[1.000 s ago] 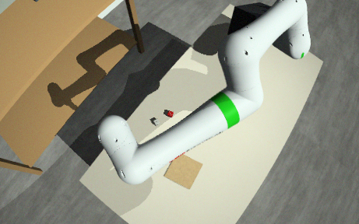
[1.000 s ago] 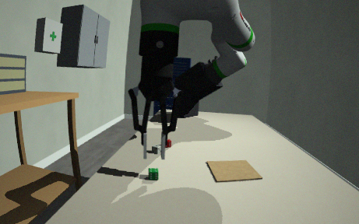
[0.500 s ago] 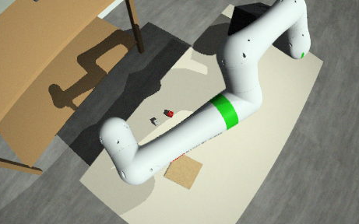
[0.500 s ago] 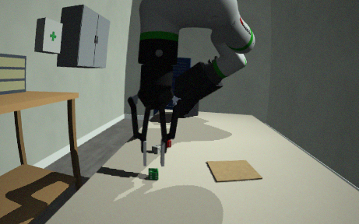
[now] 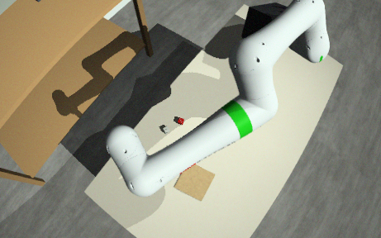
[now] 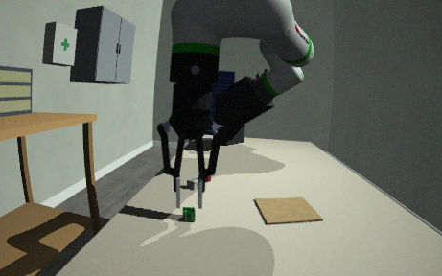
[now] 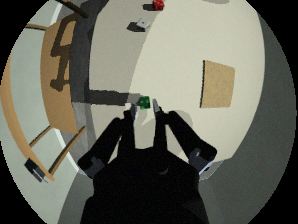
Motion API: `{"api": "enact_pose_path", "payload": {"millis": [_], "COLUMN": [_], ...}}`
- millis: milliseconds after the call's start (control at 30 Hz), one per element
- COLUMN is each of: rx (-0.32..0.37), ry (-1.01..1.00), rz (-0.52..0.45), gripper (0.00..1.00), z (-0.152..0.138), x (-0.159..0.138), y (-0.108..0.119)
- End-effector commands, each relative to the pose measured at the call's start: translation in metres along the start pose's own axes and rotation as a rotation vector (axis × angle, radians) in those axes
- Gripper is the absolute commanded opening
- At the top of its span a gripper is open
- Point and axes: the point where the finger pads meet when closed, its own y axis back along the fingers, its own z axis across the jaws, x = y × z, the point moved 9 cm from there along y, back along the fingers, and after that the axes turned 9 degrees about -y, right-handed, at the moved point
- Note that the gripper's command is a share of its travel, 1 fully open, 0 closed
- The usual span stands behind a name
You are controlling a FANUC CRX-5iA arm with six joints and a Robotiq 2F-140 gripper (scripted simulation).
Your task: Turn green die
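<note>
Now my claw (image 6: 188, 196) hangs just above the green die (image 6: 188, 214), fingers pointing straight down and set partly open — a narrow gap, with nothing between them. From the wrist view the green die (image 7: 143, 102) shows right between my fingertips, lying on the pale table top (image 6: 339, 240) below. It sits off the mat (image 6: 288, 210), which lies well apart to the side. Farther back stand the white die (image 5: 165, 129) and the red die (image 5: 180, 121), close to each other — both clear of my arm (image 5: 193, 142). I cannot read the numbers on top of any die.
</note>
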Motion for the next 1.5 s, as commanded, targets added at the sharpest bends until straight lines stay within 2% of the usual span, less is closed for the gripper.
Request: {"api": "enact_pose_path", "payload": {"millis": [0,1467], "rx": [0.0,0.0], "ry": [0.0,0.0], "rz": [-0.001,-0.001], "gripper": [0.32,0.32], "z": [-0.0001,-0.0001], "x": [-0.0001,-0.0001], "y": [0.0002,-0.0036]}}
